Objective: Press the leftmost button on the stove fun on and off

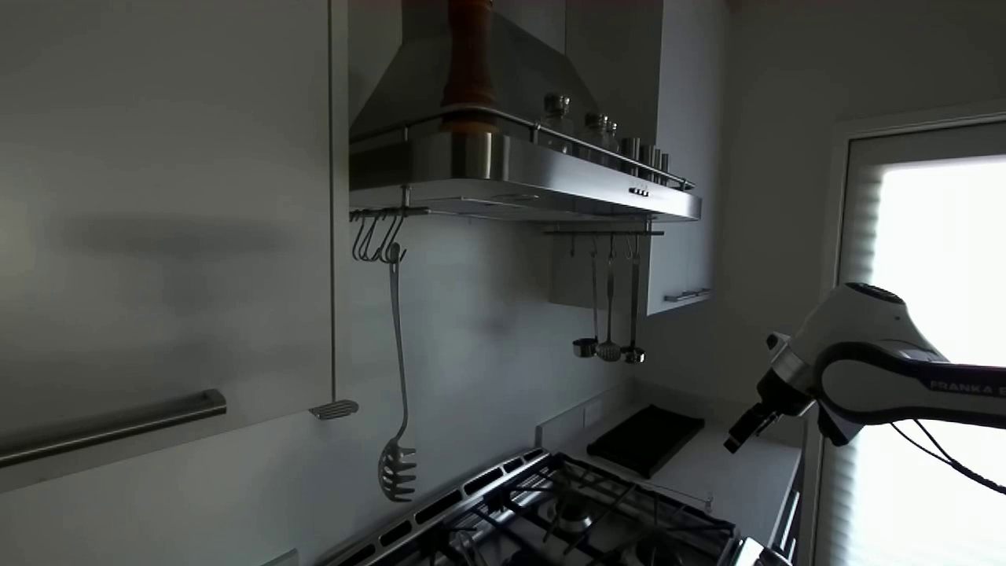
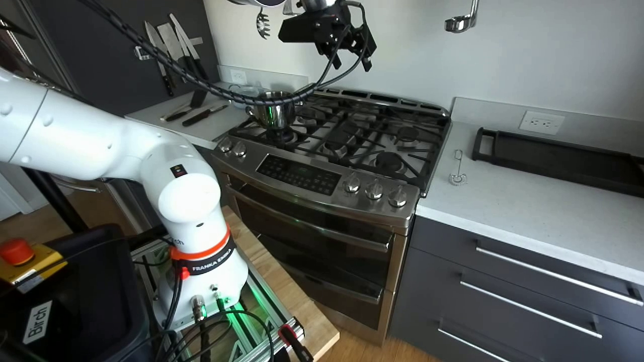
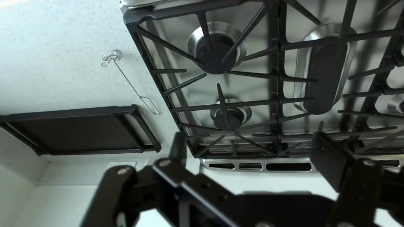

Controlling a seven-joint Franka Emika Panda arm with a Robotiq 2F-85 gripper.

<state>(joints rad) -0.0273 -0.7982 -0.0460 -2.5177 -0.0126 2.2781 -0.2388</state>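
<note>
The stove fan is a steel range hood (image 1: 566, 173) on the wall, seen in an exterior view. A short row of small dark buttons (image 1: 639, 192) sits on its front band, toward the right end in that view. The single buttons are too small to make out well, and whether one is pressed cannot be told. The hood is out of the wrist view. My gripper (image 1: 745, 431) is lower than the hood and apart from it, pointing down. It also shows above the stove in an exterior view (image 2: 352, 64). In the wrist view its fingers (image 3: 249, 138) are wide apart with nothing between them.
A gas cooktop (image 3: 277, 94) lies below, with a steel pot (image 2: 274, 113) on it. A black griddle (image 2: 563, 158) and small whisk (image 2: 458, 178) lie on the counter. Ladles (image 1: 609, 350) and a pasta fork (image 1: 397, 472) hang under the hood. A wooden mill (image 1: 470, 63) and jars (image 1: 556, 118) stand on it.
</note>
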